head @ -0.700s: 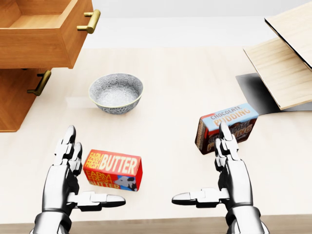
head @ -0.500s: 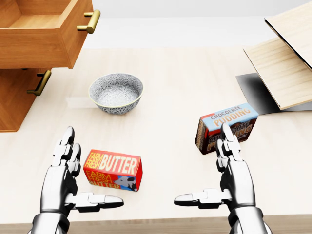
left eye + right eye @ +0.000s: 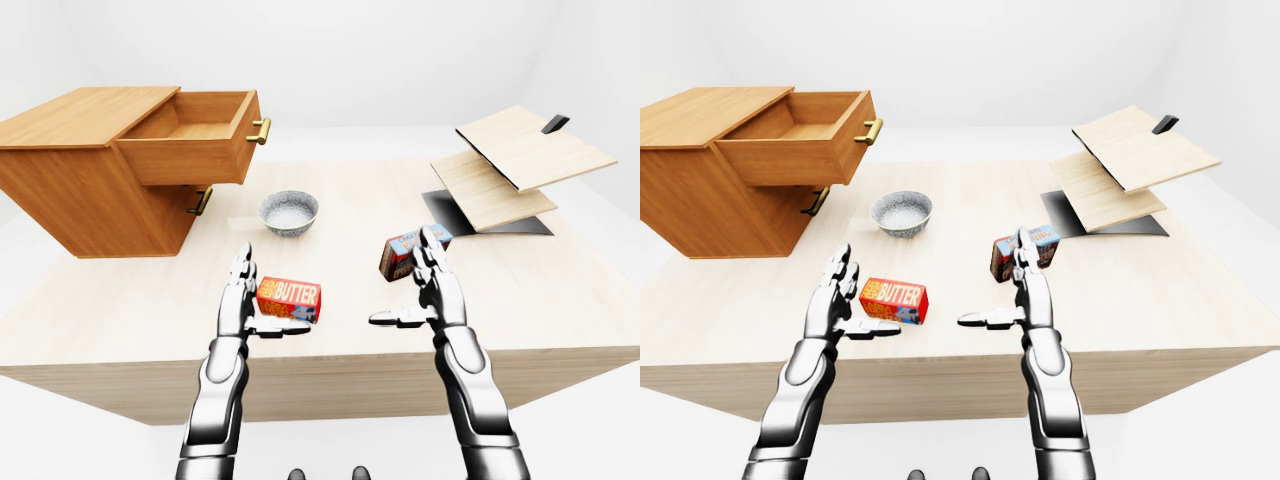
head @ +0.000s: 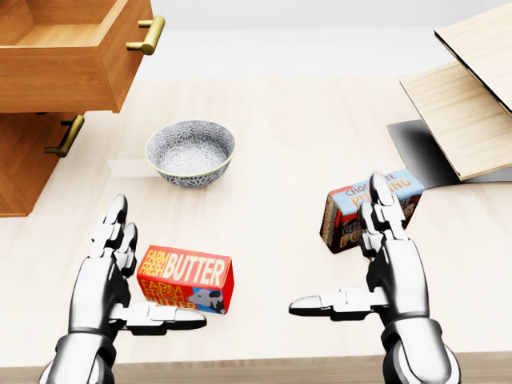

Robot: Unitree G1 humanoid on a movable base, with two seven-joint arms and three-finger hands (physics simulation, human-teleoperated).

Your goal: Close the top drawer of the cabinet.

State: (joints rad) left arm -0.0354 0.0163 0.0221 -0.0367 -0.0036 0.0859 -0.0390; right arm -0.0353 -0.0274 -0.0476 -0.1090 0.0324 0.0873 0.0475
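Both hands, left hand [image 4: 108, 276] and right hand [image 4: 384, 264], hover spread and empty; the left should reach far-left and press the top drawer [image 3: 190, 150] front squarely beside its handle [image 3: 260, 131].

Left hand [image 4: 112, 276]: polished silver metal; three segmented fingers with dark joint seams; thumb built of blocky links
Right hand [image 4: 380, 268]: same chrome finish; ridged knuckle plates; jointed thumb
Forearms: smooth, rounded silver shells, widening below the wrist; dark bands at wrist joints
Feet: two small dark rounded tips at the bottom edge of both eye views
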